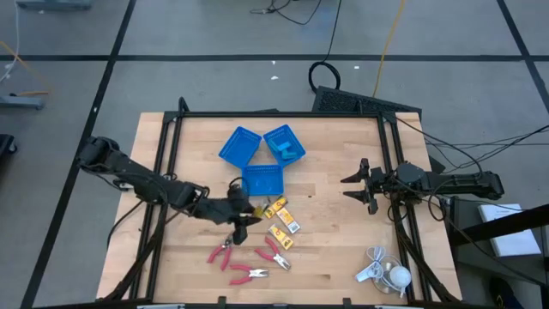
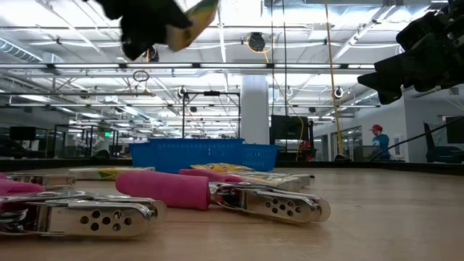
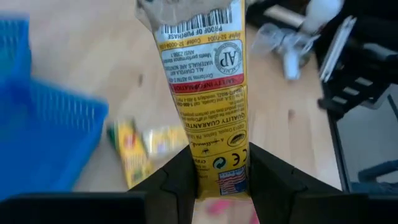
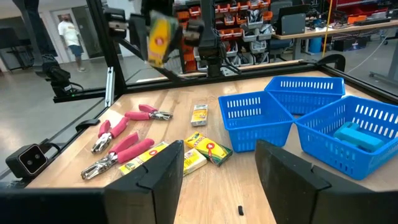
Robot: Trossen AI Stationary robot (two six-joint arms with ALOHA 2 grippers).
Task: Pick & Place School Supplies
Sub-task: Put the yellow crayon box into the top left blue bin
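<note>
Here, left gripper point(image 3: 221, 180) clamping yellow packet point(image 3: 205, 93), "PROOF OF PURCHASE", "AP" seal.

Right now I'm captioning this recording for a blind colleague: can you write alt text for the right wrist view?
Across a wooden table, the left gripper holds a yellow packet up in the air. Below lie three red-handled pliers and more yellow packets; three blue trays stand alongside, one holding a light-blue piece.
</note>
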